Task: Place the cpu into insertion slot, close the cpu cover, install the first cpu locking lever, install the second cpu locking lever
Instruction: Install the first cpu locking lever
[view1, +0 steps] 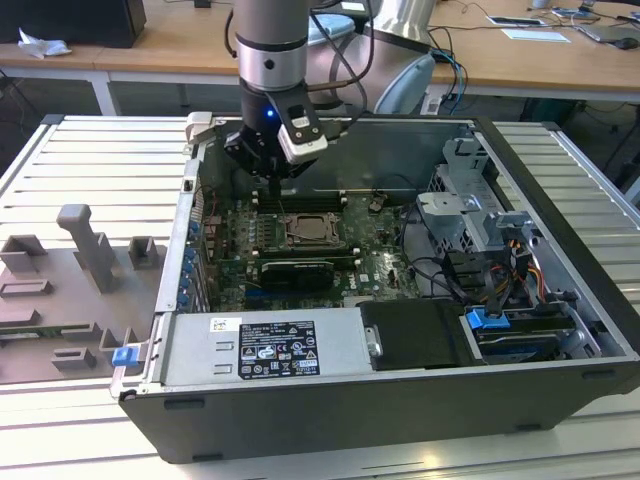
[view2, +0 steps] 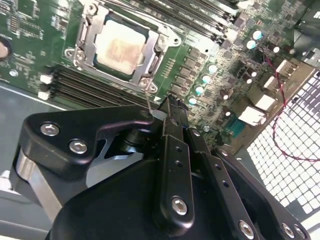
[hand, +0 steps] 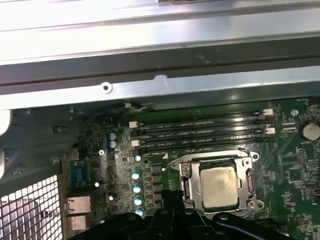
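Cpu (hand: 218, 185) sits in slot, cpu cover (hand: 218, 183) down around it. Tool (view2: 172, 102) pinched narrow, holding nothing, just beside cover.

The small square cpu (hand: 218, 185) has a dull, pale metal face; the silver frame-shaped cpu cover (hand: 186, 186) around it is shiny metal. The black gripper (view2: 172, 107) looks matt.

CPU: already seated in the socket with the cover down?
Yes. In the first wrist view the cpu lies in the socket, framed by the closed cpu cover.
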